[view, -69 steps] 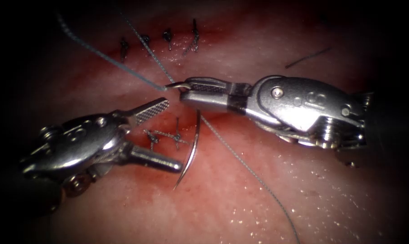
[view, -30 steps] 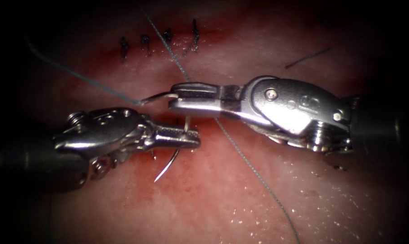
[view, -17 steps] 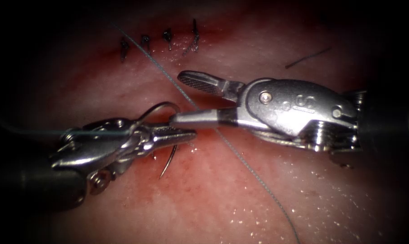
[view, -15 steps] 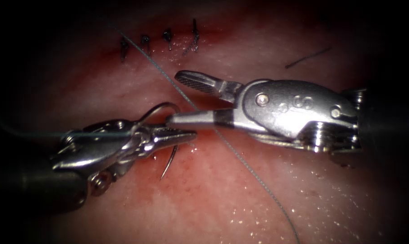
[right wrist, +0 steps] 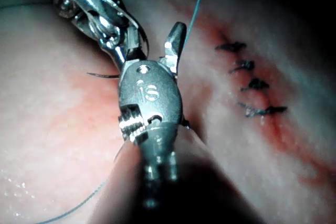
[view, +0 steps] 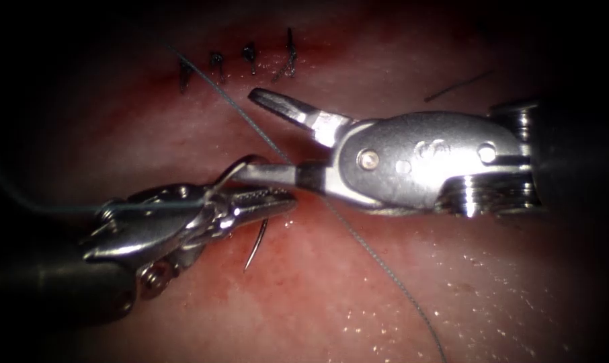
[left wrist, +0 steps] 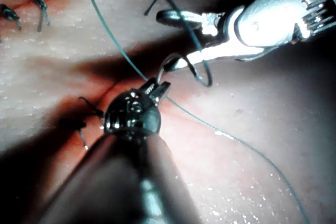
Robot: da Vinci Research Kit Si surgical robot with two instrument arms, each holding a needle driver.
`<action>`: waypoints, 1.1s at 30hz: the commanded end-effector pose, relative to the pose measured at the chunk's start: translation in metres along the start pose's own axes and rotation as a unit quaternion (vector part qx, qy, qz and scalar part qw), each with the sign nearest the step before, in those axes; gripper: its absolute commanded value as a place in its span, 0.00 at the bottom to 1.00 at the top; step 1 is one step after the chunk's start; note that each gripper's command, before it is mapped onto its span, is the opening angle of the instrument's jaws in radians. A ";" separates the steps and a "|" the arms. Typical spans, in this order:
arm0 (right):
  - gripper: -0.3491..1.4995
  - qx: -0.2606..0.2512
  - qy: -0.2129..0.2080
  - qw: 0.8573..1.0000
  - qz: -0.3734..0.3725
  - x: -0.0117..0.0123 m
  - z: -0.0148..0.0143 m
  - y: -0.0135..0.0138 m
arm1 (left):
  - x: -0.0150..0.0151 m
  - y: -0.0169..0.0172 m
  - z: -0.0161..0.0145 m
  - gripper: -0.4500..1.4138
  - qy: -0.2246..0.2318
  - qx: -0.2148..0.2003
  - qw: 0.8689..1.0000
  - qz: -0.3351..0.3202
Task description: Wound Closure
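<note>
My left tool [view: 286,200] comes in from the lower left, its jaws shut on the curved needle [view: 256,243] near mid-curve. The needle's tip hangs free just above the tissue [view: 331,282], and its tail end arches up beside my right tool's lower jaw. My right tool [view: 251,133] reaches in from the right with jaws open and nothing between them. The thread [view: 378,261] runs diagonally from upper left to lower right under the right tool. The left wrist view shows the left tool [left wrist: 157,88] gripping the needle [left wrist: 206,80]. In the right wrist view one of the right tool's fingers [right wrist: 176,40] stands spread away.
A row of tied stitches [view: 249,55] lies along the cut at the upper left, also seen as stitches [right wrist: 252,85] in the right wrist view. A loose cut end of thread [view: 456,85] rests on the tissue at the upper right. Red fluid stains the tissue around the left tool.
My right tool let go of the needle's tail end and opened its jaws. The left tool, earlier open, now holds the needle alone. The thread swung left across the stitches.
</note>
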 end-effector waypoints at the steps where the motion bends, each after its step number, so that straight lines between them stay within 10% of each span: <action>1: 0.53 -0.001 0.002 1.000 -0.010 -0.0005 0.0008 -0.0005 | -0.0006 0.0001 0.0006 0.00 -0.002 -0.004 1.000 -0.001; 15: 0.51 0.006 0.015 0.999 -0.032 -0.0006 0.0019 -0.0021 | -0.0005 0.0005 0.0005 0.00 -0.003 -0.007 1.000 -0.002; 21: 0.22 0.007 0.015 0.999 -0.043 -0.0007 0.0014 -0.0018 | -0.0005 0.0005 0.0006 0.00 -0.002 -0.007 1.000 -0.003; 26: 0.19 0.005 0.015 0.999 -0.043 -0.0007 0.0014 -0.0020 | -0.0005 0.0005 0.0006 0.00 -0.002 -0.007 1.000 -0.003; 28: 0.00 0.005 0.014 0.999 -0.044 -0.0007 0.0013 -0.0021 | -0.0005 0.0005 0.0006 0.00 -0.002 -0.007 1.000 -0.003; 33: 0.00 0.014 0.006 0.998 -0.055 -0.0011 0.0009 -0.0026 | -0.0005 0.0006 0.0006 0.00 -0.002 -0.006 1.000 -0.003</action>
